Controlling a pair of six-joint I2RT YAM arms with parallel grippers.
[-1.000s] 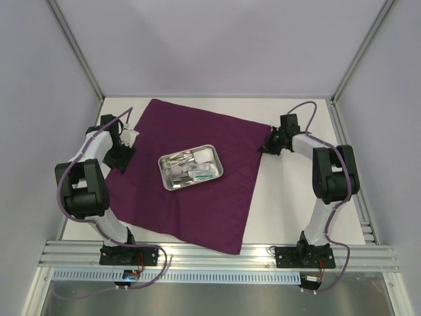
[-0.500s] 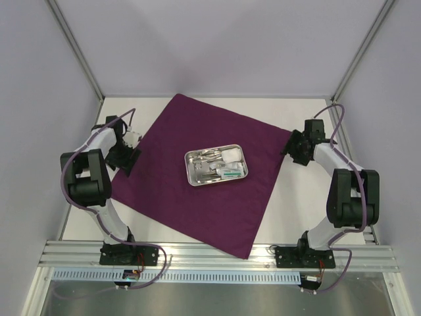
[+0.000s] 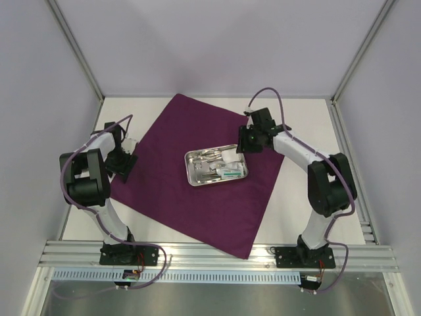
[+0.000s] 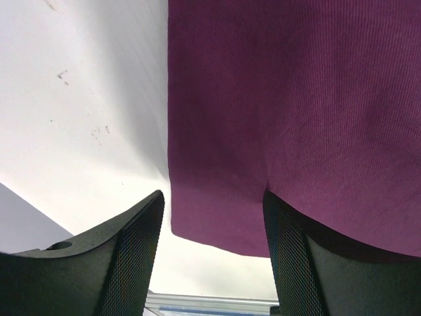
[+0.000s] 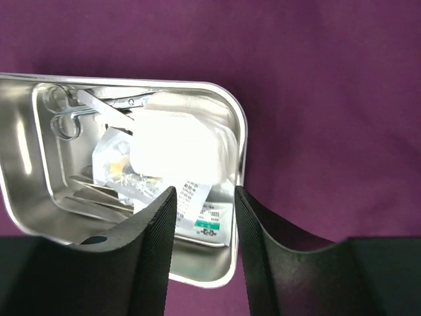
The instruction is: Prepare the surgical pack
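The purple cloth (image 3: 191, 197) lies spread flat, and the steel tray (image 5: 240, 131) sits near its middle, right under my right pincer (image 5: 204, 197). Below that pincer's tips the tray holds scissors (image 5: 66, 112), a white gauze pad (image 5: 177, 141) and a labelled packet (image 5: 207, 220). Its jaws are parted and hold nothing. My left pincer (image 4: 212, 204) hangs over the cloth's left corner, jaws apart and empty, with bare table (image 4: 79, 99) to one side. Loading looks done to me. No corner is folded over the tray, so I judge the wrapping not yet begun.
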